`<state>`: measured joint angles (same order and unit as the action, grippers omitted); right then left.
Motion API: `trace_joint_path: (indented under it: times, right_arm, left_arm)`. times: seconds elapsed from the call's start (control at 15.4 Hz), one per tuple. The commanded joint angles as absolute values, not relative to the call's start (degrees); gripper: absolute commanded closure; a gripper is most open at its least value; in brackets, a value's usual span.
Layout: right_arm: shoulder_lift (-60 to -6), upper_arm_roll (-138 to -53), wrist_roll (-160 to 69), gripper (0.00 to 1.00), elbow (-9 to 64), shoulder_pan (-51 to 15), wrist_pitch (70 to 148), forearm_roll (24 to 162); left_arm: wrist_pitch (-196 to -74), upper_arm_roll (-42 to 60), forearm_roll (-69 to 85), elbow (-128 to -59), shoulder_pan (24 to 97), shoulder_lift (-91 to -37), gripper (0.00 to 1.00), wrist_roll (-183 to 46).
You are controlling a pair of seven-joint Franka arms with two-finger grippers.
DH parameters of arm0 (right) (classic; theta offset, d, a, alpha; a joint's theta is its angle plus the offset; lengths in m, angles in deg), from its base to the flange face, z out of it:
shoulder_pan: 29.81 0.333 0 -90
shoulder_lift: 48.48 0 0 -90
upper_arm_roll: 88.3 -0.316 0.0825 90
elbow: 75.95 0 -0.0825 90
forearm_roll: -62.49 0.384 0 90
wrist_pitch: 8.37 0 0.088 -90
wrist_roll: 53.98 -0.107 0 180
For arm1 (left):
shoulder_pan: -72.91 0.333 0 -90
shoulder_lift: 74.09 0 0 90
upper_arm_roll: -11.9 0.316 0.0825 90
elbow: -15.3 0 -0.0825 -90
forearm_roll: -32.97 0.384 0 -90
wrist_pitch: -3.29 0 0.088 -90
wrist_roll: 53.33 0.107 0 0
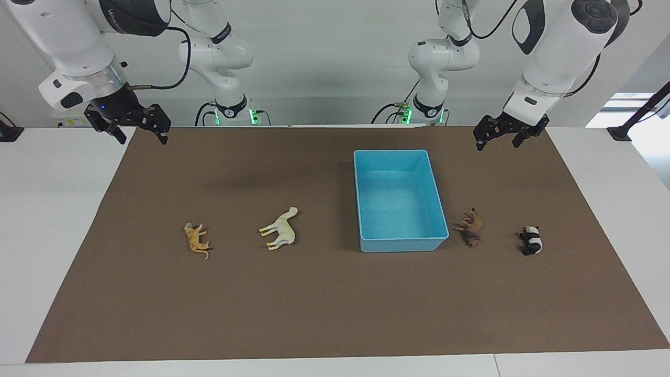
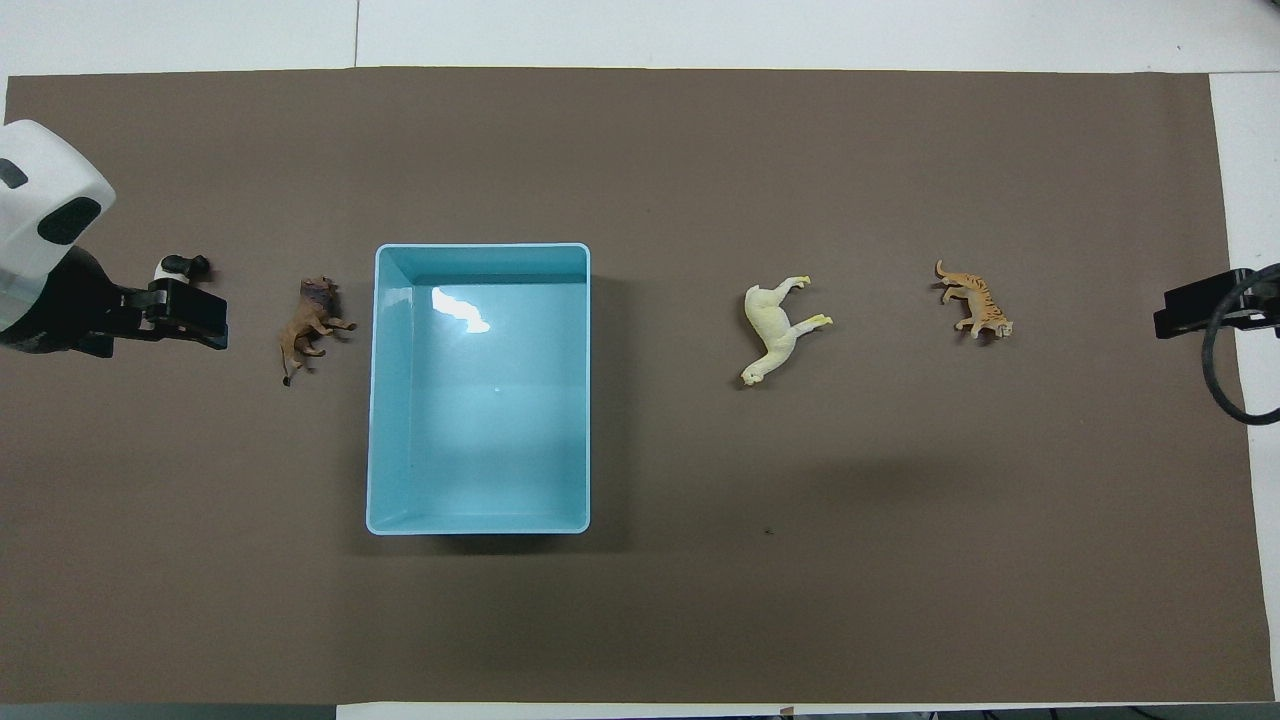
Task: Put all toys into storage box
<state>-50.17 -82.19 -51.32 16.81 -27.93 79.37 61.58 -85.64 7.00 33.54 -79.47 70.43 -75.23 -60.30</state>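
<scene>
1. Storage box (image 1: 399, 201) empty, on brown mat (image 1: 335, 303) over tabletop; all 4 toys lie on their sides outside it.
2. Tiger (image 1: 197, 240) and horse (image 1: 281, 229) toward right arm's end; lion (image 1: 471, 228) just beside box, panda (image 1: 531, 240) toward left arm's end.
3. Left gripper (image 1: 501, 135) and right gripper (image 1: 137, 125) raised over the middle of mat's left and right ends, fingers released, nothing held.
4. Risks: flat, thin figurines may slip or pivot in a pinch; lion's closeness to box wall could make fingers nudge the box.

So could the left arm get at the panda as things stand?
Probably yes. The panda lies alone on the mat at the left arm's end, apart from the lion, and the left gripper hangs open, empty.
</scene>
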Motion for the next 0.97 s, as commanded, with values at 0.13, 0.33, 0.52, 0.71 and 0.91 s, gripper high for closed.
trace_joint_path:
  times: [0.13, 0.33, 0.52, 0.71, 0.91]
  right_arm:
    - [-50.94, -82.77, -52.39, 0.00, 17.21, -28.49, 78.99, 62.41]
    - [-51.03, -82.77, -52.31, 0.00, 17.30, -28.67, 78.99, 62.49]
    - [-51.12, -82.77, -52.22, 0.00, 17.73, -28.75, 79.34, 62.58]
    - [-51.21, -82.85, -51.26, 0.00, 19.31, -28.49, 82.93, 62.49]
    - [-50.16, -82.85, -43.98, 0.00, 24.40, -28.40, 89.69, 62.49]
  left_arm:
    - [-85.66, 7.06, 32.97, -79.88, 70.80, -76.12, 0.00, -60.01]
    - [-85.66, 6.97, 32.97, -79.88, 70.80, -76.12, 0.00, -60.01]
    - [-85.66, 6.97, 32.97, -79.88, 70.80, -76.12, 0.00, -60.01]
    - [-86.45, 7.06, 32.97, -79.88, 70.80, -76.03, 0.00, -60.35]
    - [-87.23, 7.06, 33.06, -82.94, 70.89, -77.51, 0.00, -63.42]
